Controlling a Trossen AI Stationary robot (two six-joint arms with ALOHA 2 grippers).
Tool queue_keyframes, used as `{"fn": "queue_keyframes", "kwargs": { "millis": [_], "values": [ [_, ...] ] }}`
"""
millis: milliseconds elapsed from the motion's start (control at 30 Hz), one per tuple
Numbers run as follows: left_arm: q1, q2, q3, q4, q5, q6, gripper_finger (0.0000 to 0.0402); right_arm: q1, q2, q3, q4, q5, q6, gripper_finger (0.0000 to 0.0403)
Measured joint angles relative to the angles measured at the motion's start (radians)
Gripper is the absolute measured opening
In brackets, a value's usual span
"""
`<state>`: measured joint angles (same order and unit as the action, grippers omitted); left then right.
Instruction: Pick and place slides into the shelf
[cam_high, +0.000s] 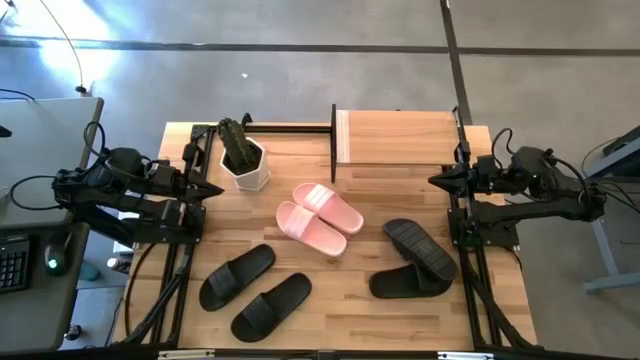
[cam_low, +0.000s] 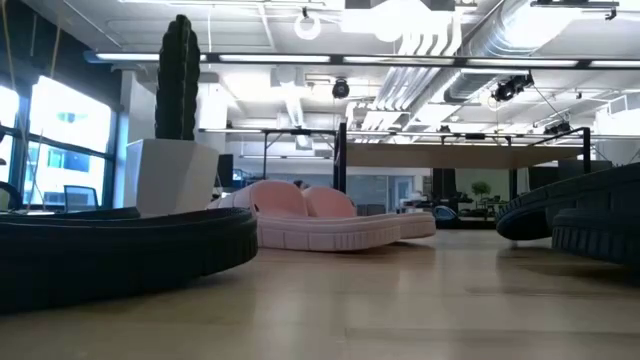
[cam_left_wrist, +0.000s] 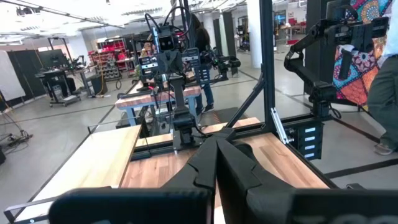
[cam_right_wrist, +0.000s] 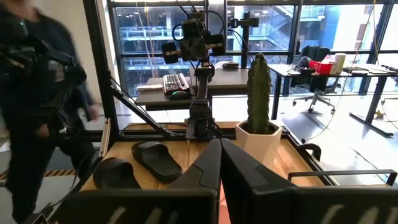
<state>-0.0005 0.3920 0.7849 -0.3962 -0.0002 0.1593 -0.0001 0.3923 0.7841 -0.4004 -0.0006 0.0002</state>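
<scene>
Slides lay loose on the table (cam_high: 400, 310), none on the shelf (cam_high: 400, 136): two pink slides (cam_high: 318, 217) at centre, two black (cam_high: 255, 290) front left, two black (cam_high: 415, 258) front right. Left gripper (cam_high: 215, 189) and right gripper (cam_high: 436, 180) waited clenched, empty, at the table's sides.

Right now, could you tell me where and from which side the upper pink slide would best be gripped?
Probably by its white-striped strap. The upper pink slide lies sole-down and diagonal, strap arched upward, overlapping its pair. Coming straight down from above, fingers could pinch across the strap; the flat sole edges offer less purchase. The right hand and the left hand, both shut, wait at the table's sides.
</scene>
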Motion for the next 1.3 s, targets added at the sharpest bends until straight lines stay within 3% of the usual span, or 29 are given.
{"fn": "queue_keyframes", "kwargs": {
  "millis": [1300],
  "values": [
    [0.000, 0.000, 0.000, 0.047, -0.028, 0.012, 0.0001, 0.000, 0.000, 0.000, 0.000, 0.000, 0.000, 0.0000]
  ]
}}
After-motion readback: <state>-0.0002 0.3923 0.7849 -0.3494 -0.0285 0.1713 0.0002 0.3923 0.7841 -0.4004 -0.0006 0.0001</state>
